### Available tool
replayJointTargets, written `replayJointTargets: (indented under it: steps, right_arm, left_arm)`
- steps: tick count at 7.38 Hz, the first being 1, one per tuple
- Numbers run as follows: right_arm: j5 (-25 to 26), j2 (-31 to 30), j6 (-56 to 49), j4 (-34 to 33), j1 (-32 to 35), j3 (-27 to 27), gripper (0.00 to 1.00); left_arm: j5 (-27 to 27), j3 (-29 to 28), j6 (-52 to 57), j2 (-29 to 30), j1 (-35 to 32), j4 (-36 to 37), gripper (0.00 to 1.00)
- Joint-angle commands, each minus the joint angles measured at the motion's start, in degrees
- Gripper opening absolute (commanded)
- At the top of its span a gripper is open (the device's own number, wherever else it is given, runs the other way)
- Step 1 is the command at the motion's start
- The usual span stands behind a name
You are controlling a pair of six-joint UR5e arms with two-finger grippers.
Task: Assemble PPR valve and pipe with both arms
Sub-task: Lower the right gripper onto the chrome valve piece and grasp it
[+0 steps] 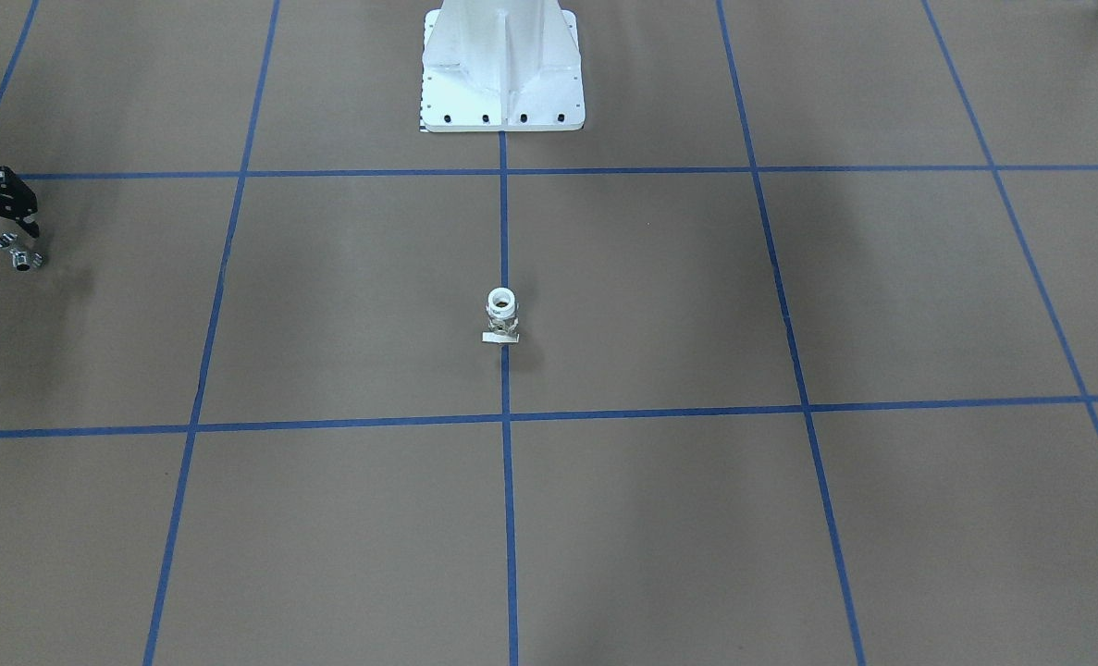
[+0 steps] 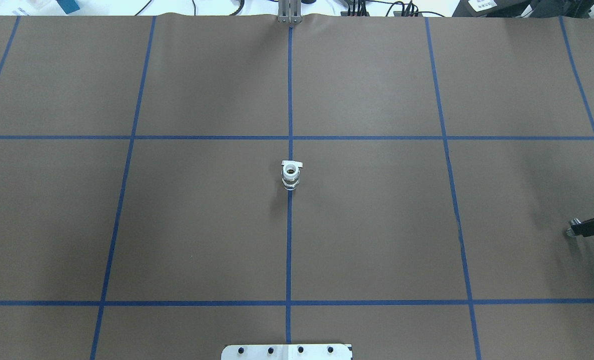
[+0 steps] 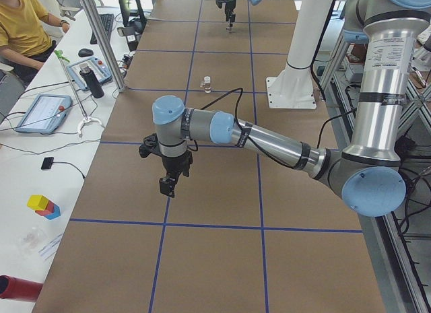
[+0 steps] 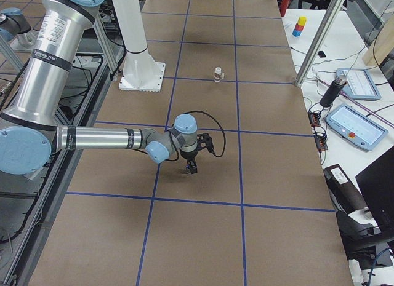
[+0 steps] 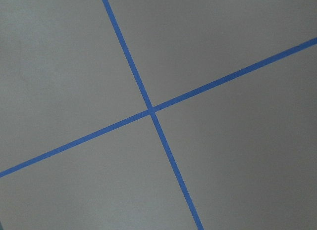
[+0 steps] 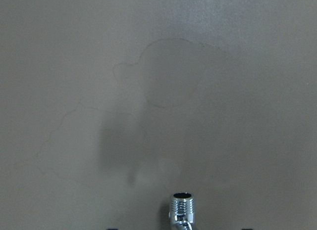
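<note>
Reaching out low, the right gripper (image 4: 191,170) points down by the pipe (image 6: 182,208); whether it pinches, I cannot tell.

Lighting: even, overhead; soft diffuse shadows on surface (image 2: 377,225). Wrist views dim, slightly soft. Chrome pipe (image 6: 182,205) glints.

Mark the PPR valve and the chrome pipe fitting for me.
PPR valve (image 1: 501,317): exterior front-facing view, on its metal middle section.
pipe (image 6: 182,204): right wrist-mounted view, on its threaded chrome end.
</note>
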State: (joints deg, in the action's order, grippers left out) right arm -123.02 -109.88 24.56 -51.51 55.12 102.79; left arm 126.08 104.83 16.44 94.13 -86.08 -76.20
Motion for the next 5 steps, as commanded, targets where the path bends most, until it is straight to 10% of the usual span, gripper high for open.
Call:
replayJointTargets:
  steps: [1,5]
  right_arm:
    - [0.1,0.0,0.2,5.8,-0.1,-3.9,0.8]
    - [-0.6,0.0,0.8,5.9,-0.4,-3.7,0.64]
  left_arm:
    - [0.1,-1.3,0.0,0.0,-0.1,0.1,1.0]
    - [0.1,-1.3,0.1,-0.1,-0.1,0.0,1.0]
